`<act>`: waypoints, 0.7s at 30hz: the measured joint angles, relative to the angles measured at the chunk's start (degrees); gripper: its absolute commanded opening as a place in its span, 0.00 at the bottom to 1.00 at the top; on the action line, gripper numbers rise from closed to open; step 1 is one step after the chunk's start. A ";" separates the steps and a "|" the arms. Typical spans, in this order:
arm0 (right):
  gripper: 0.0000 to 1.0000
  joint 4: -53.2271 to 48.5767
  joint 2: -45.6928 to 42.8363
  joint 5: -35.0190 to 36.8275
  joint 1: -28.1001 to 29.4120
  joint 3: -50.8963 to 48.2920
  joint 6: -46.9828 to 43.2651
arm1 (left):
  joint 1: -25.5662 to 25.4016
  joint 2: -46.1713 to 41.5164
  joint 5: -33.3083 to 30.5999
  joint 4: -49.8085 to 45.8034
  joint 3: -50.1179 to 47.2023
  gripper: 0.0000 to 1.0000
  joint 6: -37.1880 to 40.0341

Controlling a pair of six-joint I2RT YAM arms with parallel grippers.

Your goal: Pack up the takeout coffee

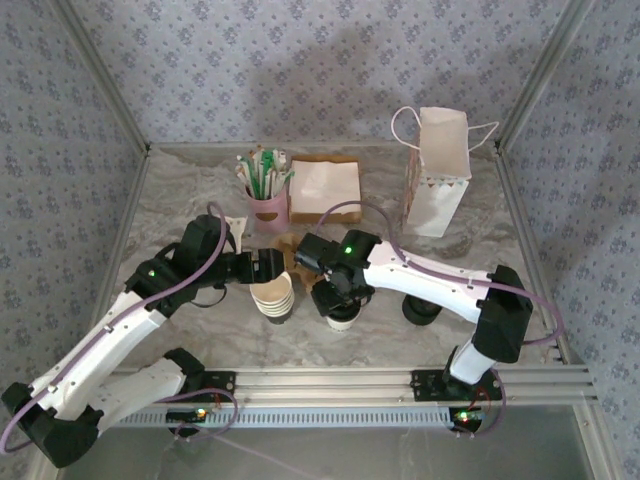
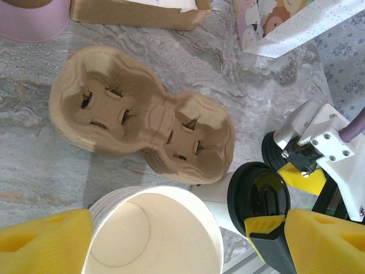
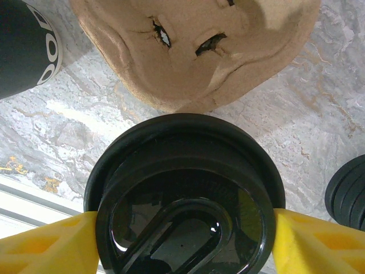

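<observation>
R fingers grip the coffee by its lid, at frame bottom. L fingers are wide, w/ cups beyond, lower left.

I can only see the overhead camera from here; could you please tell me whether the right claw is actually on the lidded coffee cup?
Observer: It looks so. On its wrist camera the right claw has its yellow fingers against both sides of the coffee cup at the black lid, with no gap showing.
Operator: Thank you. Is the cup carrier free?
Observer: Yes, both pockets of the cup carrier are empty, and it lies flat on the table.
Operator: And the left claw?
Observer: The left claw is open above the stack of lidless cups; its right finger stands clear of them.
</observation>
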 measured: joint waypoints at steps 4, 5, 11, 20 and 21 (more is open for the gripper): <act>0.75 -0.07 0.00 0.00 0.02 0.00 -0.02 | 0.00 0.00 0.00 0.00 0.00 0.88 0.00; 0.75 -0.09 0.00 0.02 0.02 0.00 0.00 | 0.00 0.00 0.00 0.00 -0.02 0.88 0.00; 0.75 -0.11 0.00 0.04 0.04 0.00 0.00 | 0.00 0.00 0.02 0.02 -0.11 0.88 0.00; 0.75 -0.50 -0.02 0.20 0.31 0.00 0.04 | 0.00 -0.02 0.02 0.13 -0.85 0.88 0.00; 0.75 -0.68 -0.02 0.20 0.35 0.00 0.04 | 0.00 0.00 0.00 0.11 -0.87 0.88 -0.02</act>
